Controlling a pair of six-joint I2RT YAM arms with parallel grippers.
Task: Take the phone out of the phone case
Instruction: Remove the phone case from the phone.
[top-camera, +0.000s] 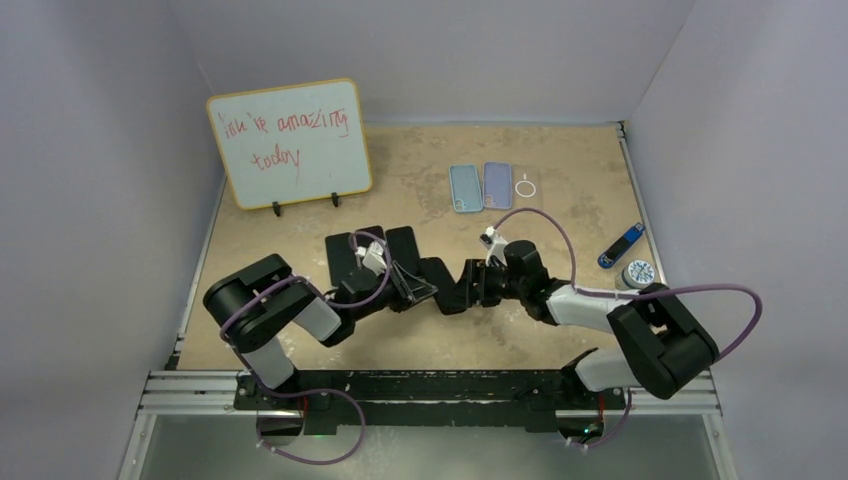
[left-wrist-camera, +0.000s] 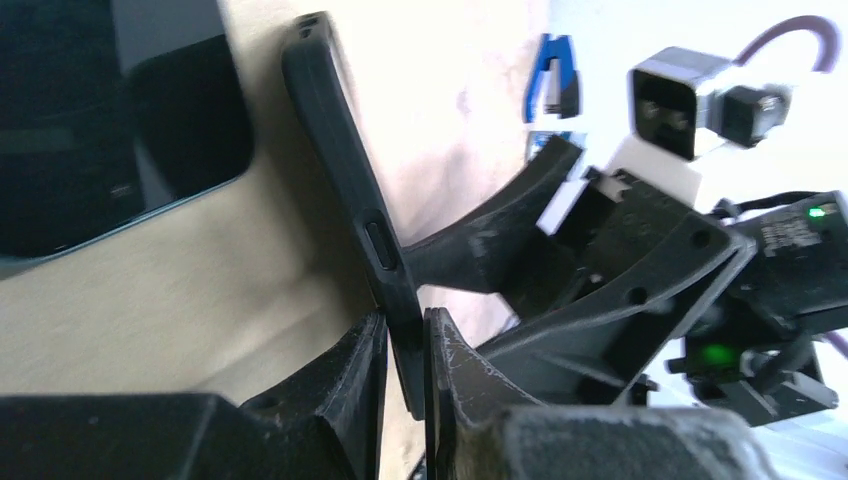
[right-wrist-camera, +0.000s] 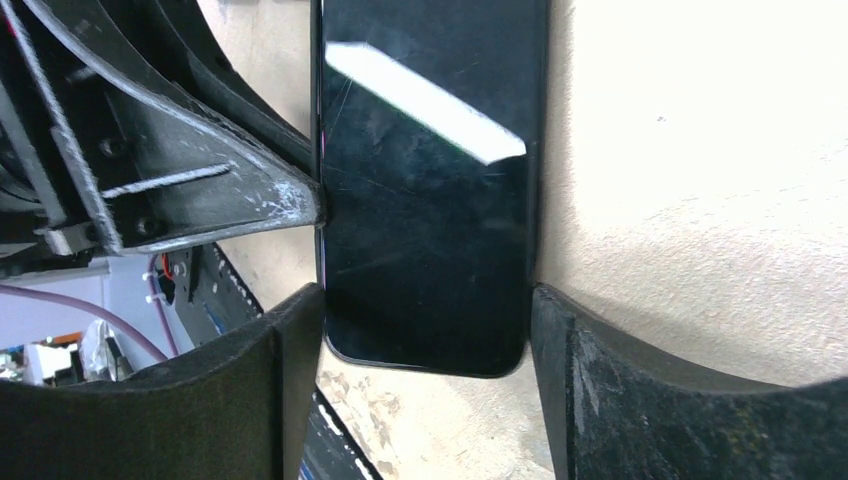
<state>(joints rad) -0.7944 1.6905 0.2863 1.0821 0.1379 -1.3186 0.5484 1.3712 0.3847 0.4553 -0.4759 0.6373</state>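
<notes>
Between the table's side edges, left tool pinched the phone case while right tool clamped the phone, seemingly not yet freed.

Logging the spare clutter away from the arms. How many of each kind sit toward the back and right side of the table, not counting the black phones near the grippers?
Whiteboard: 1
Pastel phone cases: 2, a light blue case and a lavender case
White ring: 1
Blue and black item: 1
Small round item: 1
Total: 6
</notes>
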